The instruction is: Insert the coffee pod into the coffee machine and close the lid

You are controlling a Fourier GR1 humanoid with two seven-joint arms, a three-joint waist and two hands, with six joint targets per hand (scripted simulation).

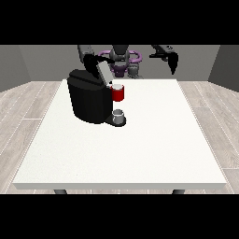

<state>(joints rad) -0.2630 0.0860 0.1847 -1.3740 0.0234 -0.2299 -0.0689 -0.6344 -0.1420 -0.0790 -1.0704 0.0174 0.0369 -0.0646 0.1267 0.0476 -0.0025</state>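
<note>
The black coffee machine [89, 100] stands on the white table [140, 149], left of centre towards the back. Its grey lid [103, 72] is tilted up and open. A red pod holder [118, 94] sticks out of the machine's front, with a small pale shape [117, 86] at its top that may be the coffee pod. The hand at the view's left [92, 61] is just behind the top of the raised lid; whether it touches the lid is hidden. The hand at the view's right [173, 61] hangs in the air above the table's far edge, fingers pointing down and holding nothing.
A small grey cup [118, 115] stands on the machine's drip tray under the red holder. The robot's torso [120, 60] is behind the table's far edge. A wood floor surrounds the table.
</note>
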